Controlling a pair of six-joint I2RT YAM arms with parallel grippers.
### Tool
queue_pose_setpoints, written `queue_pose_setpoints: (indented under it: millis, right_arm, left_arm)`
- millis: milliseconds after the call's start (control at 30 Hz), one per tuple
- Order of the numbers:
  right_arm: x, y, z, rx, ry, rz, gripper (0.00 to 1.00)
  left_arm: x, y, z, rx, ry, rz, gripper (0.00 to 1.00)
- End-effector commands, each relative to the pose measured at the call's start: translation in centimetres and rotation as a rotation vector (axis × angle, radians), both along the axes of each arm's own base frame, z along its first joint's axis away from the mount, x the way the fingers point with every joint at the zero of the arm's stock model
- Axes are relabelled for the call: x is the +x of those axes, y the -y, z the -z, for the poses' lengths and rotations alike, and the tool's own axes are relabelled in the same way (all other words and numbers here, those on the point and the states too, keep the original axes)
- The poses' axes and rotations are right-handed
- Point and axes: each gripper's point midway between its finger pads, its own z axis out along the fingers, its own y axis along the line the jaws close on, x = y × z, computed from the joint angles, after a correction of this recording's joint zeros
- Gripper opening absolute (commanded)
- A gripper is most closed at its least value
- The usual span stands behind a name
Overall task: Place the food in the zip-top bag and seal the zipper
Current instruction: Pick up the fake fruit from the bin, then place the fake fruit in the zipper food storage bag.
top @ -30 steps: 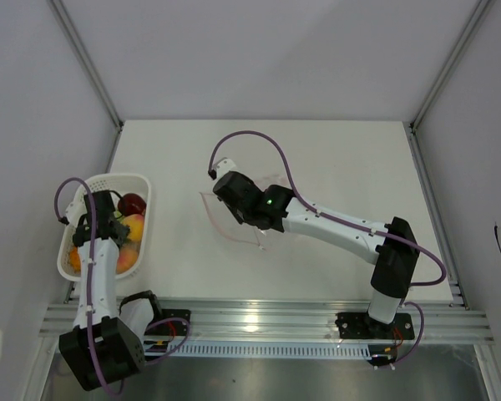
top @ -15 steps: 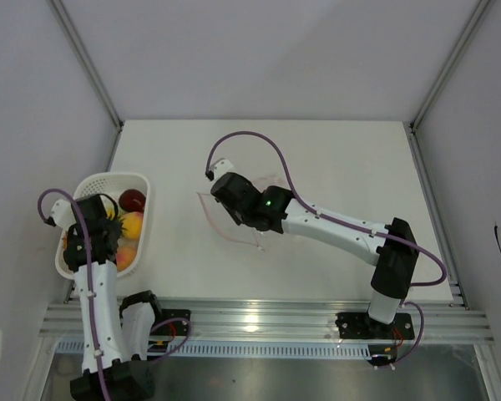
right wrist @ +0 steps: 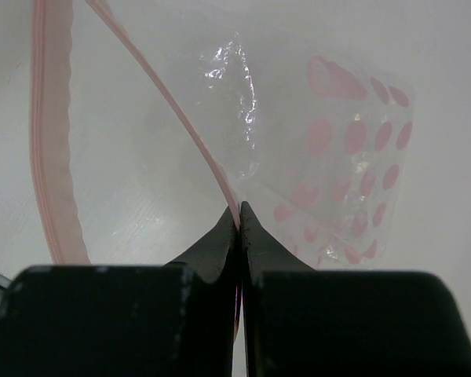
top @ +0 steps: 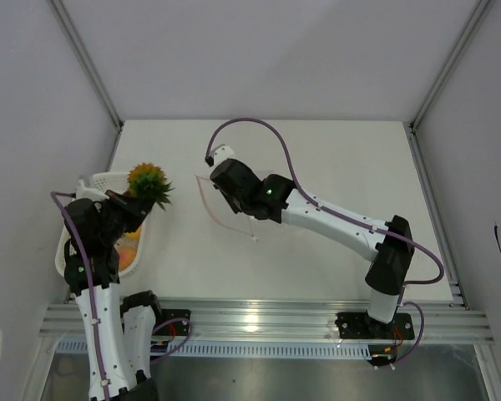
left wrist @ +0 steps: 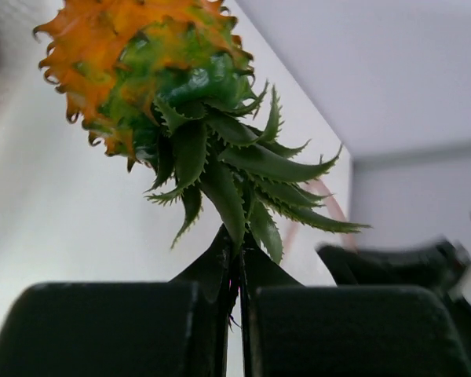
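My left gripper (top: 137, 201) (left wrist: 239, 250) is shut on the green leaves of a toy pineapple (top: 146, 180) (left wrist: 141, 71), an orange and green piece of the food, held in the air over the far end of the white basket (top: 98, 178). Yellow and orange food (top: 130, 245) lies in the basket, partly hidden by the arm. My right gripper (top: 220, 194) (right wrist: 240, 209) is shut on one pink zipper (right wrist: 169, 106) edge of the clear zip-top bag (top: 234, 222) (right wrist: 322, 149). The other zipper edge (right wrist: 56, 149) stands apart, so the mouth gapes.
The basket stands at the table's left edge, against the left wall. The bag carries pink dots (right wrist: 353, 133) near its bottom. Metal rails (top: 317, 322) run along the near edge by the arm bases.
My left gripper has shut on the pineapple's leaves in the basket and raised it clear of the rim. The right gripper has shifted slightly toward the far side with the bag's edge.
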Motion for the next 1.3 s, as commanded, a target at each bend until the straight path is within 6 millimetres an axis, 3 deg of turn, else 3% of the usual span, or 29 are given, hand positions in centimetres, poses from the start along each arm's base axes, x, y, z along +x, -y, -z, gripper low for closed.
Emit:
queue_pose_setpoints:
  millis: [0,300,567,833,967,1267]
  right_arm:
    - [1.8,0.7,-0.3,0.014,-0.011,0.044,0.00]
    - [7.2,5.7,1.1,-0.021,-0.016,0.170,0.00]
    - [9.2,5.9,1.5,-0.030,-0.011,0.186,0.00]
    - [7.0,4.3,0.4,0.124,-0.142,0.137,0.00]
    - [6.0,4.3,-1.6,0.247,-0.199,0.120,0.00]
    - [3.8,3.6,-5.2,0.461,-0.321,0.047,0.00]
  left_arm:
    - [-0.2,6.5,-4.1,-0.105,0.220,0.394,0.00]
    - [-2.9,10.6,-8.1,-0.127,0.389,0.643,0.00]
    - [-6.1,13.9,-10.3,-0.144,0.452,0.885,0.01]
    - [-7.5,15.3,-9.3,-0.211,0.547,1.048,0.01]
    - [-7.2,15.4,-7.0,-0.264,0.500,1.060,0.01]
    - [-7.2,15.5,-4.8,-0.305,0.510,1.062,0.01]
